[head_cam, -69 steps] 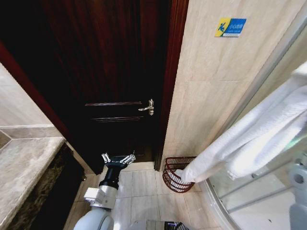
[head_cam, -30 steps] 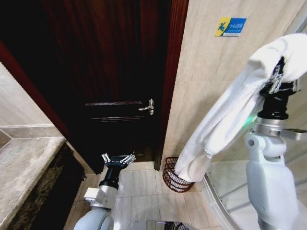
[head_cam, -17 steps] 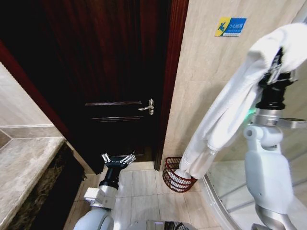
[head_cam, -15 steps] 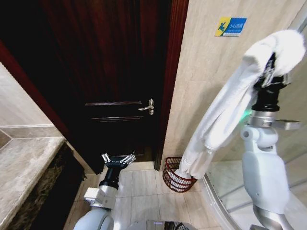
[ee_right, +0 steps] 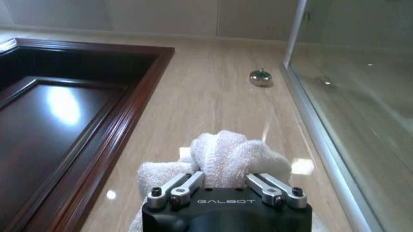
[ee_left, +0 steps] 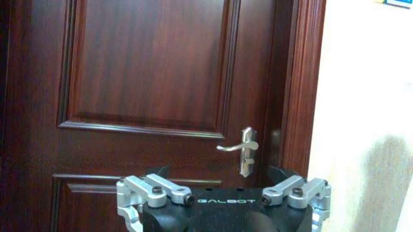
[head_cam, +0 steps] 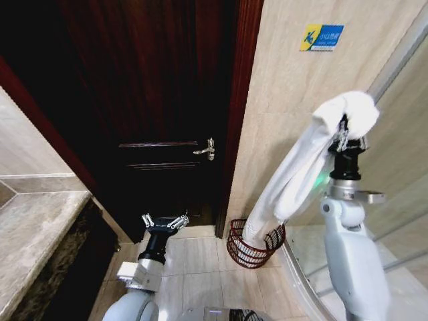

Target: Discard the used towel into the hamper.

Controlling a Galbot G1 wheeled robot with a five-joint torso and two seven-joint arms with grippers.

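From the head view, the right gripper (head_cam: 344, 137) is raised beside the tiled wall (head_cam: 287, 134), its jaws clamped on the bunched top of the white towel (head_cam: 294, 174). The towel hangs down with its lower end inside the hamper (head_cam: 253, 246), which sits on the floor at the foot of the wall, just beside the dark door (head_cam: 154, 114) and the shower glass (head_cam: 401, 200). The left gripper (head_cam: 164, 223) is parked low before the door, jaws spread. Against the frame half a second earlier, the right arm is lower and nearer the hamper.

In the left wrist view, the door handle (ee_left: 242, 151) lies ahead of the empty left gripper (ee_left: 223, 193).

In the right wrist view, towel folds (ee_right: 223, 157) bulge between the closed jaws.
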